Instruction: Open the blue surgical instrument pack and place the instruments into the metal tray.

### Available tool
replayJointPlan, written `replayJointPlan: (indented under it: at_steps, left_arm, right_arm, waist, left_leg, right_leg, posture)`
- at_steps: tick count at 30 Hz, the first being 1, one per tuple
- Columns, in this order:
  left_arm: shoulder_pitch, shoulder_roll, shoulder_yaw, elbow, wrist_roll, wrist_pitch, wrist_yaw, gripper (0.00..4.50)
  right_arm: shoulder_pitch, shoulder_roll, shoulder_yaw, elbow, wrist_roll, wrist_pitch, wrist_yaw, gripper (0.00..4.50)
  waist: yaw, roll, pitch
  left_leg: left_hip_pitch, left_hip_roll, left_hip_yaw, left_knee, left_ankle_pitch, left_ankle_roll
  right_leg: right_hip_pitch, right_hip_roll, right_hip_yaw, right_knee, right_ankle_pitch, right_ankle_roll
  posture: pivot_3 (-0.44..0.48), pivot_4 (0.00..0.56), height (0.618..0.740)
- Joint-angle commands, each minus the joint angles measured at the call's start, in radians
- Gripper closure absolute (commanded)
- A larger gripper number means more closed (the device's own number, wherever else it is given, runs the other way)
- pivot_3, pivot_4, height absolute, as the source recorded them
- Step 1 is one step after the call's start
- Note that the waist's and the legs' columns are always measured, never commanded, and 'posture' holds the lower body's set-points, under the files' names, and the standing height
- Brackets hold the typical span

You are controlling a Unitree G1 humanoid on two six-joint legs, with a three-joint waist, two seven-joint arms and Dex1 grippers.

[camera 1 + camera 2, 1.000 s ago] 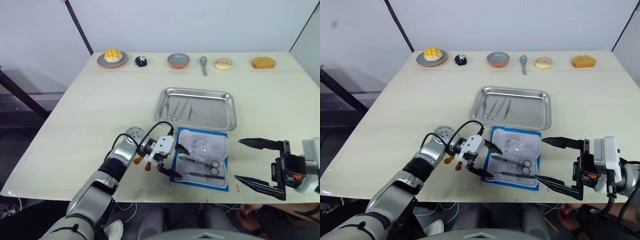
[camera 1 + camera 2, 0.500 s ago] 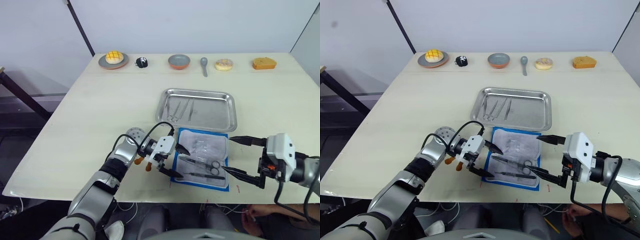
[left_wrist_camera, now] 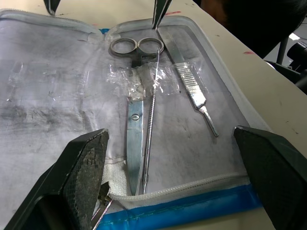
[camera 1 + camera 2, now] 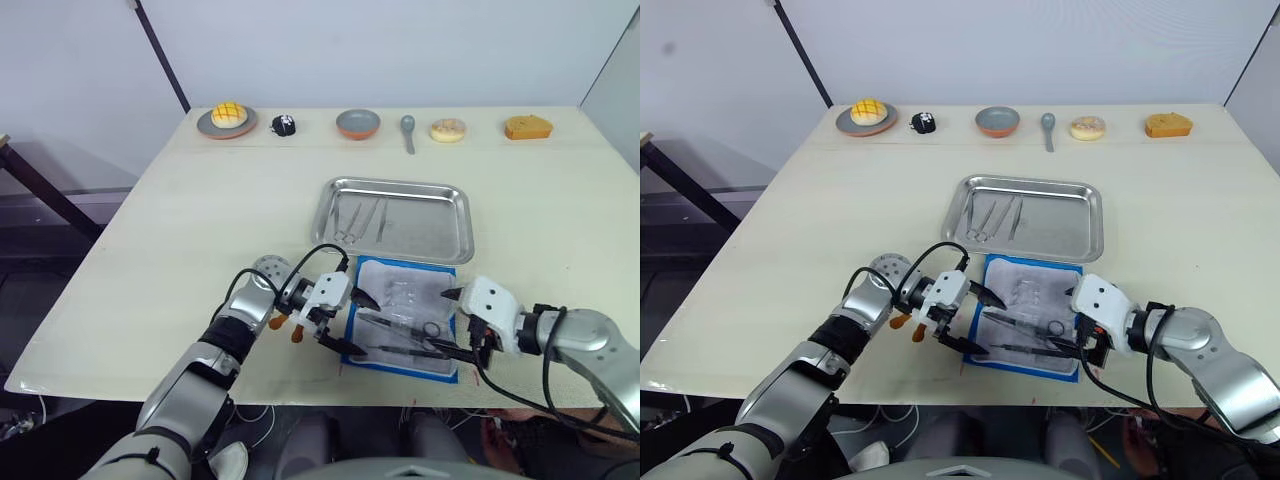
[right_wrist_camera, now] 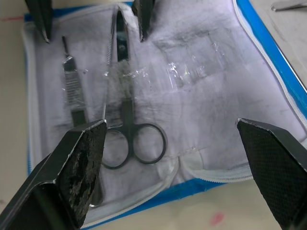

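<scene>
On the desk (image 4: 180, 220) we see the metal tray (image 4: 445, 243) with a few slim instruments (image 4: 358, 220) lying at its left end. Just in front of it the blue surgical instrument pack (image 4: 440, 285) lies open, lining up, with scissors (image 3: 135, 86), a probe (image 3: 150, 127) and a scalpel handle (image 3: 191, 86) inside. Our left gripper (image 4: 350, 320) and right gripper (image 4: 452, 322) sit at opposite edges of the pack, each with fingers spread wide.
</scene>
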Motion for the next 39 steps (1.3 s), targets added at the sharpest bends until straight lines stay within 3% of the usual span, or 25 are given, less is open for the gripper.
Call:
replayJointPlan:
  at_steps: [1, 16, 19, 20, 23, 24, 28, 39]
  left_arm:
    - [0.073, -0.002, -0.060, 0.102, 0.084, 0.028, -0.009, 0.10]
    - [0.112, -0.029, -0.056, 0.071, 0.084, 0.058, 0.023, 0.10]
    - [0.119, -0.032, -0.056, 0.063, 0.086, 0.065, 0.025, 0.00]
    - [0.120, -0.033, -0.055, 0.060, 0.086, 0.067, 0.027, 0.00]
    - [0.122, -0.038, -0.053, 0.057, 0.089, 0.069, 0.030, 0.00]
    - [0.122, -0.039, -0.052, 0.057, 0.090, 0.069, 0.031, 0.00]
    - [0.122, -0.044, -0.051, 0.057, 0.093, 0.072, 0.030, 0.00]
    - [0.120, -0.058, -0.048, 0.061, 0.098, 0.076, 0.035, 0.00]
  right_arm:
    - [-0.046, 0.018, 0.031, -0.009, -0.026, 0.031, -0.013, 0.00]
    - [-0.087, 0.055, 0.135, 0.075, -0.124, 0.029, 0.009, 0.00]
    - [-0.087, 0.056, 0.142, 0.071, -0.122, 0.049, 0.021, 0.77]
    - [-0.086, 0.054, 0.142, 0.069, -0.119, 0.056, 0.027, 1.33]
    - [-0.082, 0.045, 0.143, 0.063, -0.116, 0.076, 0.041, 2.35]
    - [-0.080, 0.042, 0.142, 0.061, -0.115, 0.080, 0.046, 3.10]
    - [-0.078, 0.033, 0.139, 0.056, -0.115, 0.084, 0.061, 4.42]
    - [-0.144, 0.006, 0.174, -0.004, -0.115, 0.102, 0.119, 4.47]
  waist:
    - [0.000, 0.000, 0.000]
    - [0.001, 0.002, -0.001]
    - [0.000, 0.002, -0.002]
    - [0.000, 0.002, -0.002]
    - [0.001, 0.002, -0.002]
    - [0.001, 0.002, -0.002]
    - [0.002, 0.002, -0.003]
    - [0.003, 0.002, -0.002]
  left_leg:
    - [0.000, 0.000, 0.000, 0.000, 0.000, 0.000]
    - [0.000, 0.000, 0.000, 0.000, -0.001, 0.001]
    - [0.000, 0.000, 0.000, -0.001, -0.001, 0.001]
    - [0.000, 0.000, 0.000, -0.001, -0.001, 0.001]
    - [0.000, 0.000, 0.000, -0.001, -0.001, 0.001]
    - [0.000, 0.000, 0.000, -0.001, -0.001, 0.001]
    - [-0.001, 0.000, 0.000, -0.001, -0.001, 0.001]
    - [-0.002, 0.000, -0.002, -0.002, -0.001, 0.001]
  right_leg:
    - [0.000, 0.000, 0.000, 0.000, 0.000, 0.000]
    - [0.000, 0.000, 0.000, -0.001, 0.000, 0.000]
    - [0.000, 0.000, 0.000, -0.002, 0.000, 0.000]
    - [0.000, 0.000, 0.000, -0.002, 0.000, 0.000]
    - [0.000, 0.000, 0.000, -0.002, 0.000, 0.000]
    - [0.000, 0.000, -0.001, -0.002, 0.000, 0.000]
    - [0.000, -0.001, -0.001, -0.003, 0.000, 0.000]
    - [0.000, -0.002, -0.003, -0.007, 0.000, 0.000]
  posture:
    - [0.000, 0.150, 0.732]
    - [0.000, 0.150, 0.732]
    - [0.000, 0.150, 0.732]
    - [0.000, 0.150, 0.732]
    - [0.000, 0.150, 0.732]
    - [0.000, 0.150, 0.732]
    - [0.000, 0.150, 0.732]
    - [0.000, 0.150, 0.732]
